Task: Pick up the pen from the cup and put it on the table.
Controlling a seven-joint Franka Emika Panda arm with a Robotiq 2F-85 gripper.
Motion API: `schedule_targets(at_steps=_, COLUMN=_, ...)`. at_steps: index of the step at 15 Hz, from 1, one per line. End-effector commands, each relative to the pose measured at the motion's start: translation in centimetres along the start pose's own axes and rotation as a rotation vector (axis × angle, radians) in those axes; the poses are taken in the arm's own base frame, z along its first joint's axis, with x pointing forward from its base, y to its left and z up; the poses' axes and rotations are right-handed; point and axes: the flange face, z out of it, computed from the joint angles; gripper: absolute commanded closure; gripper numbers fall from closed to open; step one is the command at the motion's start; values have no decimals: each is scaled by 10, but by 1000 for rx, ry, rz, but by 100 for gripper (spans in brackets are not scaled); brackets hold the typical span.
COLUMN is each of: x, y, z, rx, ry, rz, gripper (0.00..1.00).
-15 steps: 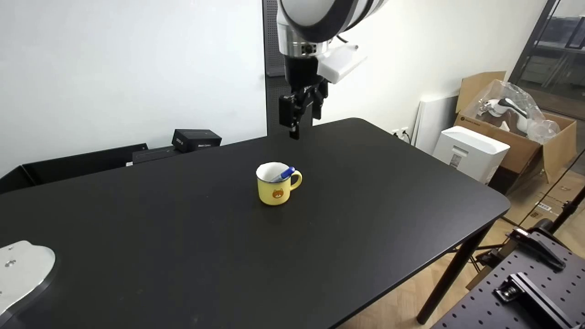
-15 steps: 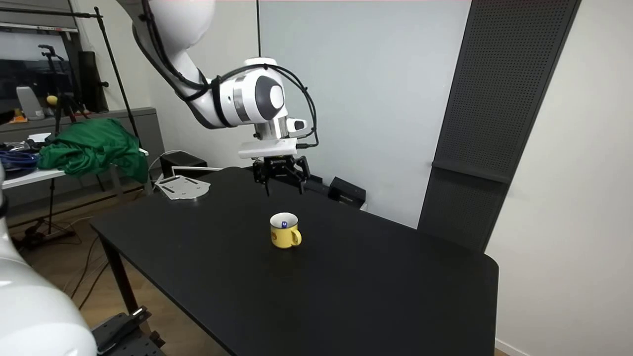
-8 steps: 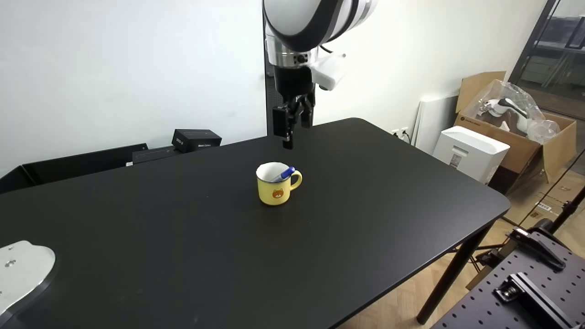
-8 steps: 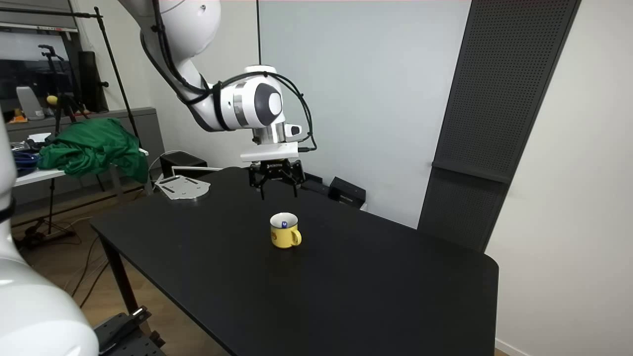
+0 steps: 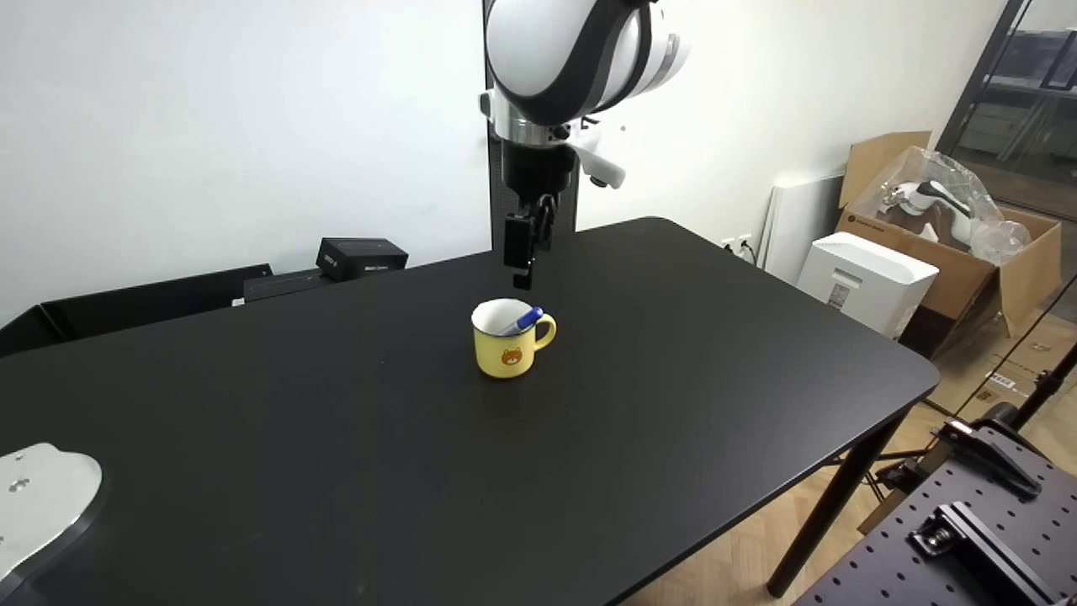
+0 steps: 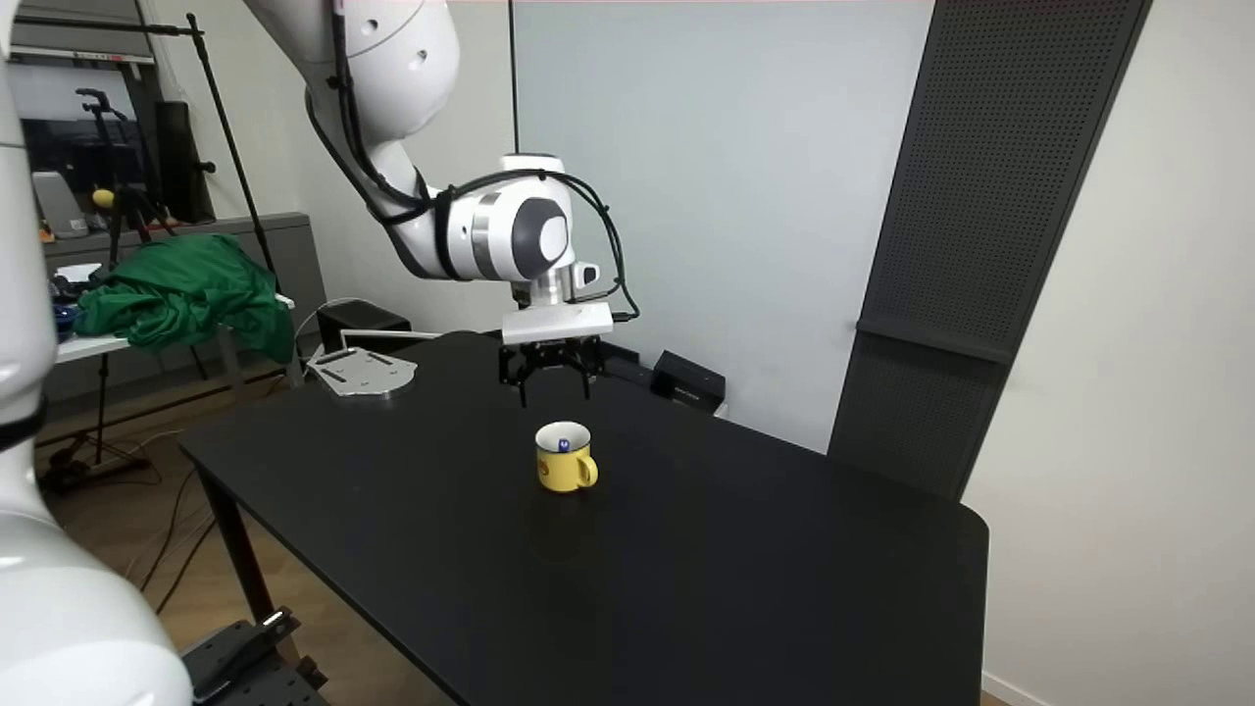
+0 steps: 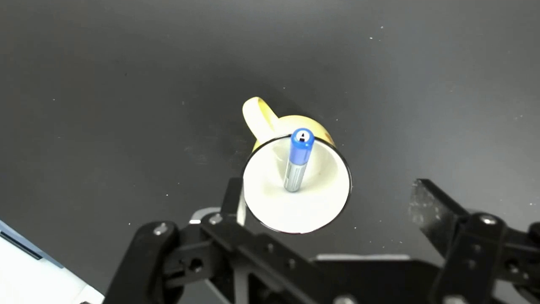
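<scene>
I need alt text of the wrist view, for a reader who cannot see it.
A blue-capped pen leans inside a yellow mug with white interior, on a black table. Open jaws, holding nothing, show at the bottom.

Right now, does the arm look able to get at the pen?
Probably yes: the gripper hangs open higher than the cup, the pen pokes out of it, and nothing shows in between. Likely needs centring and lowering first.

The table (image 5: 673,379), matte black with rounded corners, carries the cup (image 5: 505,358), upright, its handle (image 5: 551,332) toward 3 o'clock in an exterior view; there a metal plate (image 5: 49,492) sits at 8 o'clock from the cup, well apart
</scene>
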Motion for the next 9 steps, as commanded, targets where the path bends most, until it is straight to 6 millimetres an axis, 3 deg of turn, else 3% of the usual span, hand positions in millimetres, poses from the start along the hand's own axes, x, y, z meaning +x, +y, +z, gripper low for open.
schedule_targets(at_steps=1, x=-1, y=12, z=17, rx=24, ry=8, rz=-62, gripper=0)
schedule_targets(at_steps=9, x=-8, y=19, z=51, rx=55, ry=-35, rz=-123, gripper=0)
